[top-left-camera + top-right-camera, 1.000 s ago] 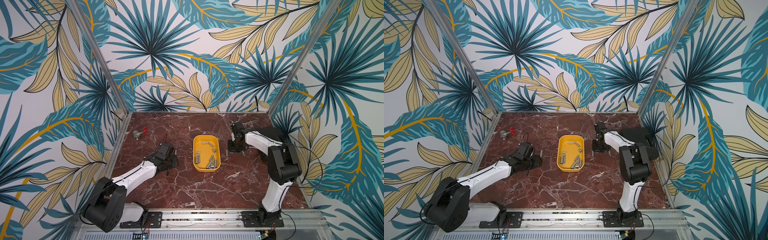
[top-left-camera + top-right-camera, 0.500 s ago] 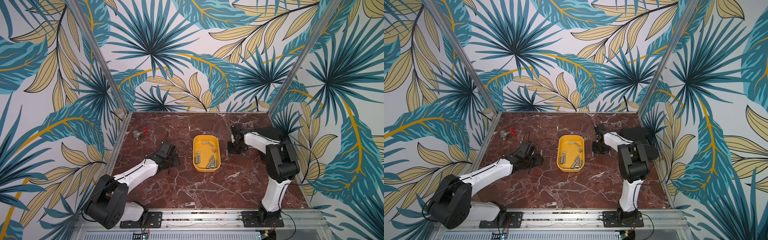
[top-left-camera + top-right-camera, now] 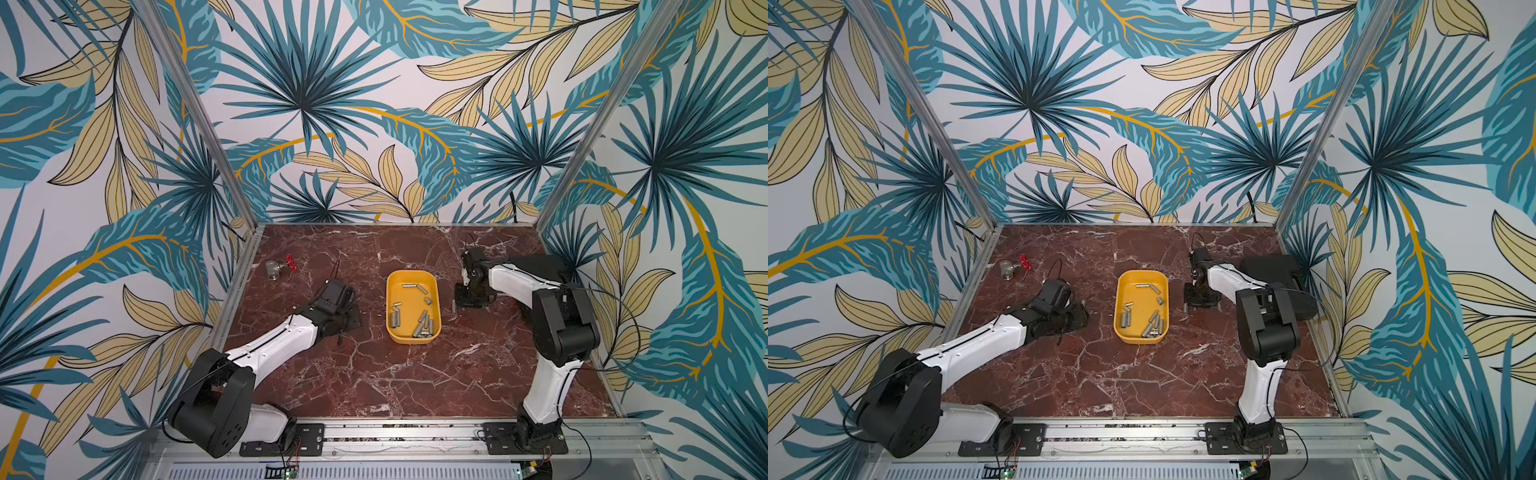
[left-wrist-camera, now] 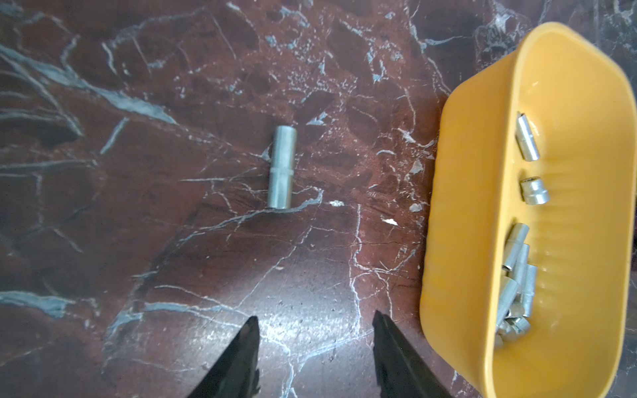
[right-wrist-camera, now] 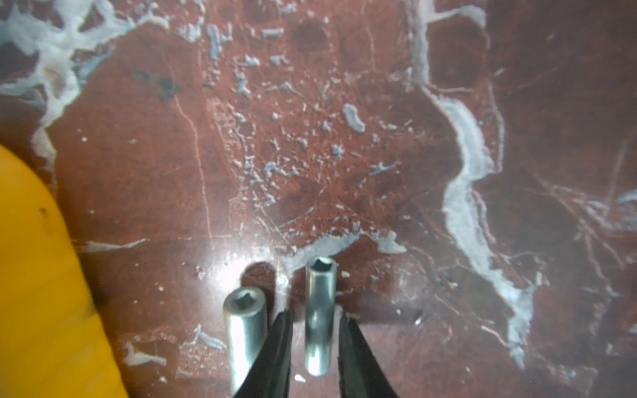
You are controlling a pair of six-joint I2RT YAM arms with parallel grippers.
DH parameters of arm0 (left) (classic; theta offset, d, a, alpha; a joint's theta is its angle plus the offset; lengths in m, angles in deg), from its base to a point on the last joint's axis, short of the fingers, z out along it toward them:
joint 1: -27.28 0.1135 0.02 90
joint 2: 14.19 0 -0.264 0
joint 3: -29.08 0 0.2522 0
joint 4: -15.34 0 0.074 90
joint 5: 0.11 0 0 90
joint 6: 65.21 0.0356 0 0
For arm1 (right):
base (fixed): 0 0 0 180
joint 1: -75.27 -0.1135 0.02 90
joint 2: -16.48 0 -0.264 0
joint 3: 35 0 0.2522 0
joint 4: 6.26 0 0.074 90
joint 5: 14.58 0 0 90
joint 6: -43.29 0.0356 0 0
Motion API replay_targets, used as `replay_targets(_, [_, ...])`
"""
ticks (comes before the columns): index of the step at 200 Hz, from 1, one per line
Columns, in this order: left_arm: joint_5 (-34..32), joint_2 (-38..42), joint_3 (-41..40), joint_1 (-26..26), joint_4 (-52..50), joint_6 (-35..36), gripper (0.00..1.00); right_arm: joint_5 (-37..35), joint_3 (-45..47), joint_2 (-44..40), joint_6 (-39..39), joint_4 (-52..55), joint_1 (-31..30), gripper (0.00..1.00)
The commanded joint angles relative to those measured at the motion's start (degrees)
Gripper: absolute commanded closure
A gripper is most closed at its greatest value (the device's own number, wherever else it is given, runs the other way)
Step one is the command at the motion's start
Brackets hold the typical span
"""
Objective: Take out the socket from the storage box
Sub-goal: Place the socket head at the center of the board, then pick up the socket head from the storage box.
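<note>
Nearest the camera head, both arm bases sit on a metal rail [image 3: 395,432] at the front edge of the red marble tabletop [image 3: 415,374]. The left arm [image 3: 274,345] reaches low across the tabletop toward the storage box [image 3: 389,307], a shallow yellow tub standing about midway between the two arms in both top views. The left jaws are released, standing well apart with only bare marble between them. The left wrist view shows one socket [image 4: 282,172] lying on its side on the tabletop ahead of them, outside the box and clear of its wall. Inside the box lie several more sockets [image 3: 424,328], most heaped at its near end and a few scattered toward the far end. On the other side of the box, the right arm [image 3: 552,340] bends down so that the right jaws point at the tabletop just beside the box. The right wrist view shows them slightly parted on either side of a socket [image 5: 320,317] that lies on the marble, with a sliver of gap on at least one side, so they are let go rather than clenched. A second socket [image 5: 245,330] lies parallel to it, just outside the jaws, between them and the yellow wall. Farther back, a metal valve with a red handle [image 3: 279,268] rests near the left wall, and a black case [image 3: 536,266] sits behind the right arm.
</note>
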Motion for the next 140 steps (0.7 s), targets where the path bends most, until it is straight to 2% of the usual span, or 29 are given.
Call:
replay_targets(1, [-1.5,-0.3,5.0,-1.1,-2.3,2.1,0.44,0.6,0.7,-5.4,0.1,2.3,0.2,0.74])
replay_targets(45, [-1.2,-4.8,13.0,-5.6,-4.2,5.3,0.47,1.2,1.9,-12.3,1.7,2.8,0.2,0.73])
replay_targets(81, [0.1,-14.2,22.7,-10.4,-7.2,9.0,0.51,1.9,4.8,-16.6,3.6,1.6,0.2,0.73])
replay_targets(140, [6.0,-29.1,37.2,-15.8,-8.7,12.8,0.56,2.6,9.2,-19.6,5.7,0.2,0.1,0.73])
